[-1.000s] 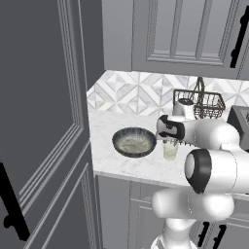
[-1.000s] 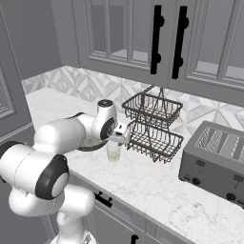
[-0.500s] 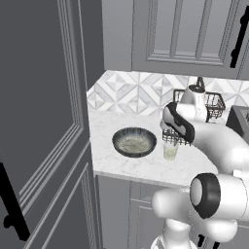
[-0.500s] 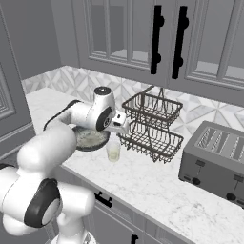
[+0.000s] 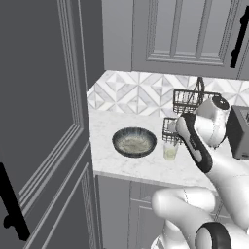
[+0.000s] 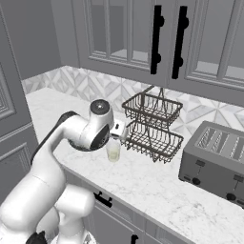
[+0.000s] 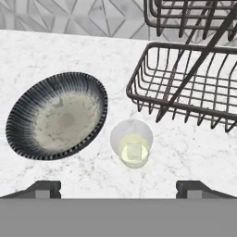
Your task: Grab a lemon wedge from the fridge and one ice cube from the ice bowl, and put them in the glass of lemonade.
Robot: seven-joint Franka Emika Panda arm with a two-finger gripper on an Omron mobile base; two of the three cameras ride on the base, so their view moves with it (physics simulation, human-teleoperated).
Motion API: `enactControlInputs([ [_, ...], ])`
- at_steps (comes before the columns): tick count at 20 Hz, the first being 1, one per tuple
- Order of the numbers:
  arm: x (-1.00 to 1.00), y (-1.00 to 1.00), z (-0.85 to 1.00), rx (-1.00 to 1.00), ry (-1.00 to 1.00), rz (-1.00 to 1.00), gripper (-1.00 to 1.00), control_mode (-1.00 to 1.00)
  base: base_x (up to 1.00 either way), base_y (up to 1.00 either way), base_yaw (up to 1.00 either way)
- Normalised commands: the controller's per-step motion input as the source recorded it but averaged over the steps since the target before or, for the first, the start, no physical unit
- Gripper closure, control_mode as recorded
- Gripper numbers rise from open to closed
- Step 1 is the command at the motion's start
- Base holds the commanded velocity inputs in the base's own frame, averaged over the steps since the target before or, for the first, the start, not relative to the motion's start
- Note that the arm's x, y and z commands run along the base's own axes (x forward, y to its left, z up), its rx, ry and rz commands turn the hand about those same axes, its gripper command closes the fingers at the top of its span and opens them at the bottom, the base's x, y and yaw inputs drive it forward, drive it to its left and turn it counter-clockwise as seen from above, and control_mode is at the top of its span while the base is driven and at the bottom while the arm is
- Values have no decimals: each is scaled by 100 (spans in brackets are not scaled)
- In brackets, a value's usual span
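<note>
The glass of lemonade [image 7: 132, 143] stands on the marble counter with a pale squarish piece [image 7: 134, 150] lying in its yellow liquid. Just left of it sits the ice bowl [image 7: 58, 115], dark-rimmed with a speckled pale inside. My gripper [image 7: 120, 190] hovers straight above the glass, open wide, with nothing between its fingertips [image 7: 44, 187]. From the base cameras the gripper [image 5: 170, 129] [image 6: 118, 131] hangs a little above the glass [image 5: 170, 150] [image 6: 113, 151], with the bowl [image 5: 134, 141] beside it. The lemon wedge and the fridge are out of view.
A two-tier wire basket [image 6: 152, 124] [image 7: 190, 88] stands close behind and to the right of the glass. A toaster [image 6: 217, 162] sits further right. A tall grey panelled cabinet [image 5: 44, 121] bounds the counter's left end, and wall cabinets [image 6: 157, 43] hang above.
The hand has risen a little off the glass and the arm's elbow has swung back and downward. The jaws stand slightly wider. Glass and bowl have stayed put.
</note>
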Motion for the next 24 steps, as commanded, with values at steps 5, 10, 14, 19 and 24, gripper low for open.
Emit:
enactControlInputs([
  [5,-36,3,12,2,-11,1,-100,-100,0,0,0],
  [10,-58,73,63,-4,21,7,-100,-100,0,0,0],
  [14,-89,59,100,-9,29,6,-100,-100,0,0,0],
  [19,-100,11,59,-1,9,2,-100,-100,0,0,0],
  [24,-62,0,3,3,-3,0,-100,-100,0,0,0],
])
